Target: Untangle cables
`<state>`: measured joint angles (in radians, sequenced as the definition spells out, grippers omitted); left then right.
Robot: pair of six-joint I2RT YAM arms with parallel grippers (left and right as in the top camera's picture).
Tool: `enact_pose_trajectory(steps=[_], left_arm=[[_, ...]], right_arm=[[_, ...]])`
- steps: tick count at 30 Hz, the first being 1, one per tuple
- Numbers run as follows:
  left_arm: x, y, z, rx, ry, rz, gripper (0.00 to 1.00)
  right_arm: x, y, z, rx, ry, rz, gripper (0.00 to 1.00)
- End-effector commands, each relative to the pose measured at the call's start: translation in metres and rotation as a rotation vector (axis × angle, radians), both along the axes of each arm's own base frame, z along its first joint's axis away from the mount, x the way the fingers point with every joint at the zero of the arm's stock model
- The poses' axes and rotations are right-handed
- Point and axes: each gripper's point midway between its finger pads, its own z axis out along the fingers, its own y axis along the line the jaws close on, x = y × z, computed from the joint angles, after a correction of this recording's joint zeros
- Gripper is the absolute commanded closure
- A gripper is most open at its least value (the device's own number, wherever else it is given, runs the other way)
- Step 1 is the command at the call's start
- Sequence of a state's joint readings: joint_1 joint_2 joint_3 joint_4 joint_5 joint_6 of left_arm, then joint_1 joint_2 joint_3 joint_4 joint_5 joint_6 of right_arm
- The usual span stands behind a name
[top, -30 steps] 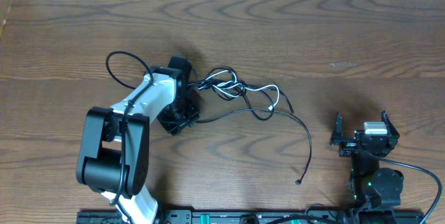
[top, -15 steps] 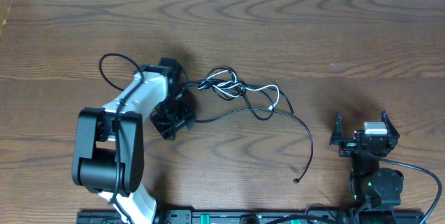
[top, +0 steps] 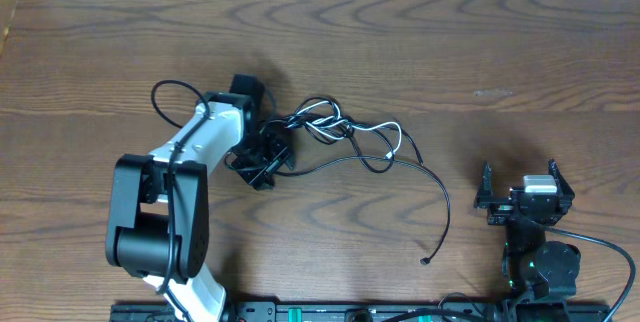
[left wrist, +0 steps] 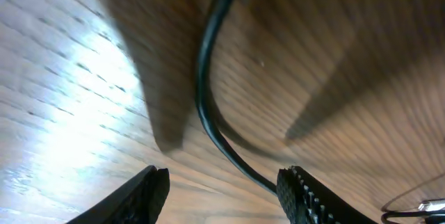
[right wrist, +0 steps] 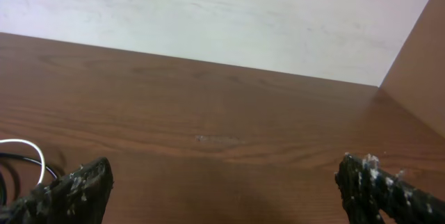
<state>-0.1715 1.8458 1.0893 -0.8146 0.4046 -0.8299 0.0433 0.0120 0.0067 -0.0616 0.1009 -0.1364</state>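
Two claws: left claw [top: 265, 160] open beside three tangled cables [top: 340, 125], two black, one white; right claw [top: 520, 177] open

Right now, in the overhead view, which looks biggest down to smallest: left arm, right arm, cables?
Largest: left arm. Then the right arm and the cables, which sprawl over a similar patch; too close to rank.

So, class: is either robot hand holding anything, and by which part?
Nothing is held. The left hand stands open over a thin black cable lying loose between its fingers; the right hand is open and empty.
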Motion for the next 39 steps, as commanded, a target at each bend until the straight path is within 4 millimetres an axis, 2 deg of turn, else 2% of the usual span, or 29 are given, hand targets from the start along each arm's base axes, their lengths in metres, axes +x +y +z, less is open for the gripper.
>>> enact_pose_trajectory(steps=[1,8,10,12,14,15,19,28,33,36,37,39], left_arm=[[-0.001,0.0,-0.003,0.075,0.004,0.005,0.46],[-0.007,-0.009,-0.007,0.17,0.004,0.027,0.58],[-0.005,-0.012,-0.007,0.171,-0.008,0.016,0.6],[-0.004,-0.016,-0.007,0.167,-0.019,0.006,0.67],[-0.003,-0.018,-0.007,0.165,-0.027,0.0,0.69],[-0.003,-0.019,-0.007,0.164,-0.028,0.0,0.69],[0.001,-0.017,-0.008,0.177,-0.05,0.0,0.5],[0.002,-0.015,-0.01,0.198,-0.049,0.035,0.5],[-0.005,-0.018,-0.016,0.212,-0.033,0.071,0.5],[-0.011,-0.019,-0.02,0.23,-0.026,0.068,0.59],[-0.014,-0.02,-0.021,0.235,-0.025,0.058,0.7],[-0.015,-0.025,-0.021,0.233,-0.031,0.042,0.81]], right_arm=[[0.0,-0.001,0.0,-0.007,0.0,-0.004,0.01],[0.0,-0.001,0.0,-0.007,-0.001,-0.004,0.01],[0.0,-0.001,0.0,-0.007,-0.001,-0.004,0.01],[0.0,-0.001,0.0,-0.007,0.0,-0.004,0.01],[0.0,-0.001,0.0,-0.007,0.0,-0.004,0.01],[0.0,-0.001,0.0,-0.007,0.0,-0.004,0.01],[0.0,-0.001,0.0,-0.007,0.0,-0.004,0.01],[0.0,-0.001,0.0,-0.007,-0.001,-0.004,0.01],[0.0,-0.001,0.0,-0.007,-0.001,-0.004,0.01],[0.0,-0.001,0.0,-0.007,0.0,-0.005,0.01],[0.0,-0.001,0.0,-0.007,0.0,-0.004,0.01],[0.0,-0.001,0.0,-0.007,0.0,-0.004,0.01]])
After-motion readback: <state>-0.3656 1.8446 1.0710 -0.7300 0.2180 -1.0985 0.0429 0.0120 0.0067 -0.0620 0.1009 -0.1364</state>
